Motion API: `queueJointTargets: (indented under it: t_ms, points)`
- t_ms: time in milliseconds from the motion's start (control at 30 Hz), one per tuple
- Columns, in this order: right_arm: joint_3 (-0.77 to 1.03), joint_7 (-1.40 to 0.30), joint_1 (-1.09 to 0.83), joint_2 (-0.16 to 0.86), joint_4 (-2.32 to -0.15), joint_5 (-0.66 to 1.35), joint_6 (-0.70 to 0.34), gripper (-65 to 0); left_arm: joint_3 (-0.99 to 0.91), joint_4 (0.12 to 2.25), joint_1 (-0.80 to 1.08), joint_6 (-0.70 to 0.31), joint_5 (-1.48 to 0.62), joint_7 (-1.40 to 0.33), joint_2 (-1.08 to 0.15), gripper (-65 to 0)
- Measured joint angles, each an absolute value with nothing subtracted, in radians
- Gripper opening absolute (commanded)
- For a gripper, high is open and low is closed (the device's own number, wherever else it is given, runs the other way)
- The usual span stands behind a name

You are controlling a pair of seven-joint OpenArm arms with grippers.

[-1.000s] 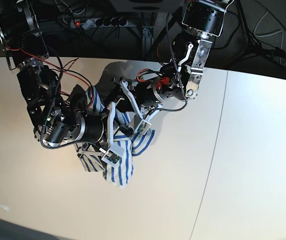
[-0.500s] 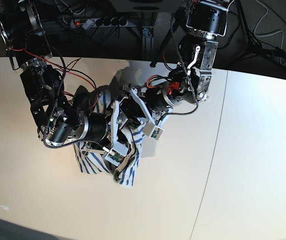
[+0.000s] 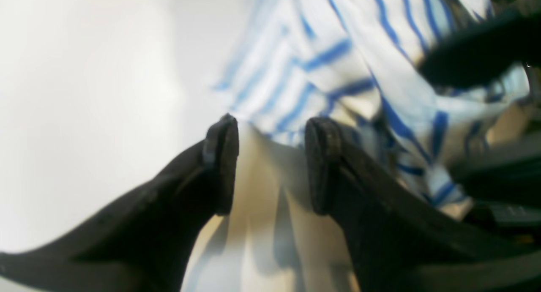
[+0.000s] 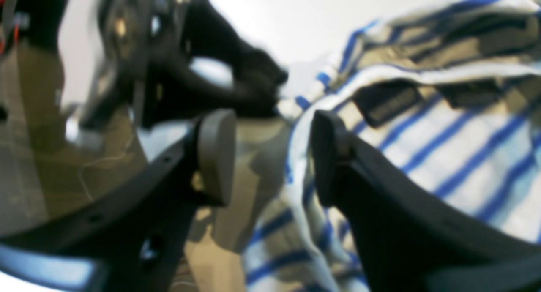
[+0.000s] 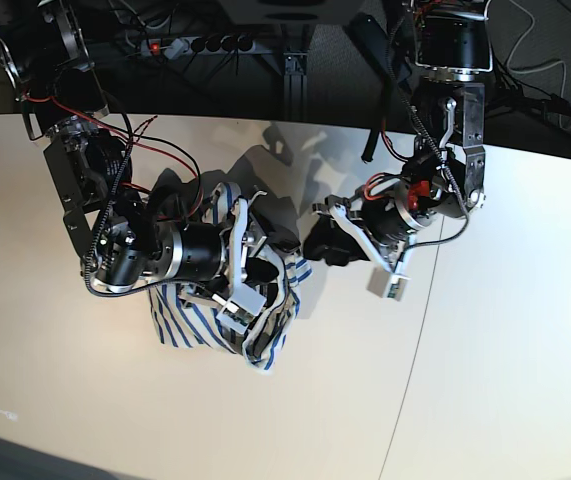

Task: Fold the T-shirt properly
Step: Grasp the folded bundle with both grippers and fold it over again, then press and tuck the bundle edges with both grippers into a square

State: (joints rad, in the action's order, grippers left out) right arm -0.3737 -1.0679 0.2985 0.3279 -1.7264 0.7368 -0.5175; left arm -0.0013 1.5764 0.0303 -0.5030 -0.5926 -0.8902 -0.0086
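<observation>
While your left wrist camera looks down, the left gripper (image 3: 270, 161) stands released, the T-shirt (image 3: 338, 64) at one o'clock. In your right wrist view, the right gripper (image 4: 270, 156) gapes, cloth at three o'clock. From base, the shirt lies bunched on the bench (image 5: 485, 330).

From my console, both wrist views are soft with blur: the T-shirt (image 3: 338, 72) smears into streaks beyond the left gripper (image 3: 270, 161), and a dark patch (image 4: 386, 102) on the cloth past the right gripper (image 4: 270, 156) is unreadable. In the base view, the right arm (image 5: 155, 250) covers much of the shirt's upper half, so I cannot make out its sleeves or collar.
</observation>
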Motion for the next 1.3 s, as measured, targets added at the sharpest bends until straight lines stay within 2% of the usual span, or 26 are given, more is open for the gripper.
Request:
queueJointTargets:
  t_ms: [367,400,433,500,567,667,800,867,1100,1300]
  points:
    - [-0.374,-1.094,0.283,0.152,-1.727,0.802,-0.517,-35.6,-0.15,1.599,0.031,-0.506,-0.679,-0.894,-0.15,-36.6]
    - [-0.374,-1.09,0.286,0.143,-1.727,0.781,-0.517,-37.5,-0.153,1.599,0.03,-0.515,-0.696,-0.899,-0.155,-37.4]
    - [-0.373,-1.076,0.291,0.137,-1.726,0.751,-0.517,-43.4,-0.154,1.6,0.031,-0.532,-0.724,-0.91,-0.162,-39.6]
    - [-0.367,-1.009,0.312,0.135,-1.726,0.678,-0.517,-64.4,-0.155,1.61,0.032,-0.563,-0.756,-0.928,-0.163,-47.6]
    - [-0.345,-0.955,0.346,0.134,-1.726,0.573,-0.517,-65.0,-0.154,1.638,0.038,-0.603,-0.783,-0.929,-0.163,-55.7]
    - [-0.295,-0.898,0.393,0.135,-1.723,0.418,-0.517,-65.0,-0.154,1.707,0.038,-0.622,-0.793,-0.947,-0.162,-61.7]
    - [-0.218,-0.838,0.468,0.135,-1.615,0.366,-0.516,-65.0,-0.122,1.785,0.036,-0.656,-0.878,-0.998,-0.164,-62.3]
    - [-0.196,-0.79,0.517,0.135,-1.515,0.363,-0.516,-65.0,-0.068,1.802,0.036,-0.667,-0.899,-0.998,-0.167,-65.0]
    - [-0.189,-0.77,0.678,0.136,-1.159,0.307,-0.516,-65.0,0.196,1.805,0.035,-0.671,-0.868,-0.995,-0.146,-65.0]
    - [-0.189,-0.728,0.727,0.152,-1.007,0.257,-0.516,-65.0,0.273,1.806,0.036,-0.67,-0.853,-0.989,-0.073,-65.0]
